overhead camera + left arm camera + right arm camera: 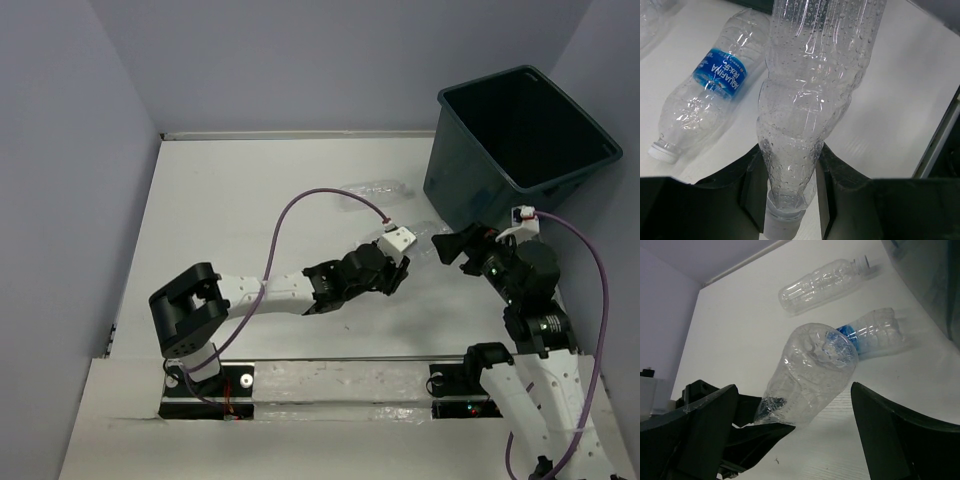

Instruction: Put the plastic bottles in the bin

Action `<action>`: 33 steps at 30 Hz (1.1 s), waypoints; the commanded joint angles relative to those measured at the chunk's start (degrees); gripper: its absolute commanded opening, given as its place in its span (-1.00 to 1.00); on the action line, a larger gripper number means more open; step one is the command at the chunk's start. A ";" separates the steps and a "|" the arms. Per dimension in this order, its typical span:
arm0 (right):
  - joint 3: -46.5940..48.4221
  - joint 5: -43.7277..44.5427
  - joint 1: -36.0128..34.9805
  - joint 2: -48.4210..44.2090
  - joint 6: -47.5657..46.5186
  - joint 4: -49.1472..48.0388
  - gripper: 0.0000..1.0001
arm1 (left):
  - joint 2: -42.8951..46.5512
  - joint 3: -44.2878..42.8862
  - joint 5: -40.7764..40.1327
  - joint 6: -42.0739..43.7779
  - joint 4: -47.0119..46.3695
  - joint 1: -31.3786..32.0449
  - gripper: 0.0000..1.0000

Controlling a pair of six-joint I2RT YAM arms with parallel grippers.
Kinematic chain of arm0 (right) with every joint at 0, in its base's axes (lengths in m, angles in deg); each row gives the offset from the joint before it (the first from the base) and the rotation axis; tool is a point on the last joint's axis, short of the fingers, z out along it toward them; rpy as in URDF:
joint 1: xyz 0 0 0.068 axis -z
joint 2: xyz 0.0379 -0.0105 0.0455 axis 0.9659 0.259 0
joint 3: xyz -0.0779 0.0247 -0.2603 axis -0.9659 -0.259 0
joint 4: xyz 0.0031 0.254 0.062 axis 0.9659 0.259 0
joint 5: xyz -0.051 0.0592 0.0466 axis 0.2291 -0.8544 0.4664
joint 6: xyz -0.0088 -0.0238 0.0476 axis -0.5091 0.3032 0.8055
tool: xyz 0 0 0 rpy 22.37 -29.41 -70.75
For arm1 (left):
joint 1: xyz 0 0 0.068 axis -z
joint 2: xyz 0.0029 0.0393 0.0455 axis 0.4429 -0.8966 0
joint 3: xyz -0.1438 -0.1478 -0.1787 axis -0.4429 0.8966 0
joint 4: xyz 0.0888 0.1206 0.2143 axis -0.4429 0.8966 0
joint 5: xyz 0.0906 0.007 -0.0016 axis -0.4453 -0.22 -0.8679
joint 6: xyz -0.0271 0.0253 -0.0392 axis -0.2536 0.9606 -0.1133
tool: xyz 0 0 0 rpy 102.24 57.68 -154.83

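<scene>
One readable label

I read "AQUAFINA" in white on the blue label (720, 73) wrapping the lying clear bottle (705, 90); its smaller print blurs.

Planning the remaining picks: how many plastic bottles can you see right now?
3. The held bottle is clamped at its neck in the left gripper; the blue-labelled bottle lies just beyond it; the third bottle lies farther back. The bin may hide more.

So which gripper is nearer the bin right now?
Right. The right gripper hangs open just short of the bin, at its near corner; the left gripper is farther left, shut on a clear bottle.
</scene>
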 commanded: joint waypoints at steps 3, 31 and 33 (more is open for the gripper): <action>-2.48 -2.33 -0.27 1.41 1.36 -1.75 0.99 | 4.21 2.34 2.75 -4.19 -6.34 0.02 -0.48; 37.65 22.20 -0.27 24.86 -10.66 -23.65 -0.68 | 17.59 8.87 -9.46 1.59 0.23 -5.43 0.98; 41.01 29.97 -0.27 29.61 -16.70 -24.00 -0.69 | 14.95 6.13 -11.73 4.50 1.38 -6.13 0.98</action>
